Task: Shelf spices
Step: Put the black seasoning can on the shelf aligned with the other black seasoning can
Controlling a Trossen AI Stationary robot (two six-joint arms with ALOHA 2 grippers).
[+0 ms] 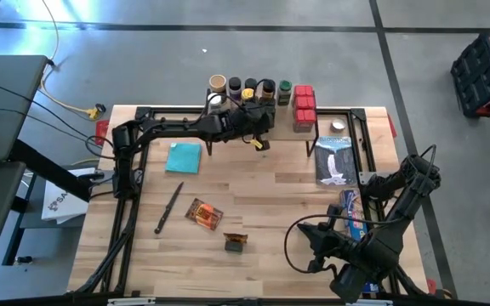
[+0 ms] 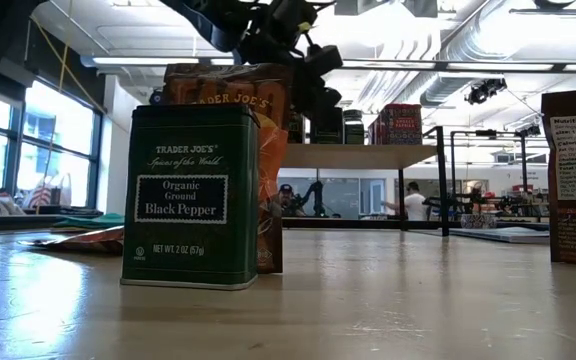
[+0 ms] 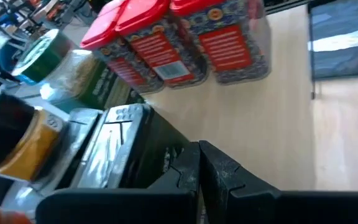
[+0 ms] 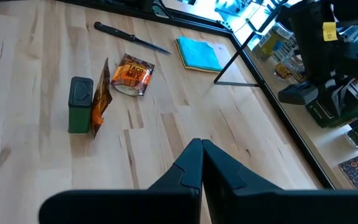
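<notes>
left pincer (image 1: pixel 260 127): pressed together, empty, over shelf (image 1: pixel 330 126) beside jars (image 1: pixel 249 88) and red boxes (image 1: pixel 304 102).
pepper tin (image 1: pixel 235 245): mid worktop (image 1: pixel 270 195), upright against orange packet (image 1: pixel 204 213); likely stiff, light, slick; grip flat sides.
right pincer (image 1: pixel 313 246): pressed together, empty, near front edge.
low view: tin label readable; tin visible overhead.

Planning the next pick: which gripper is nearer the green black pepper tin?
The right. The right gripper hangs over the table's near edge, just beside the green black pepper tin. The left gripper is far off, over the shelf by the jars.
</notes>
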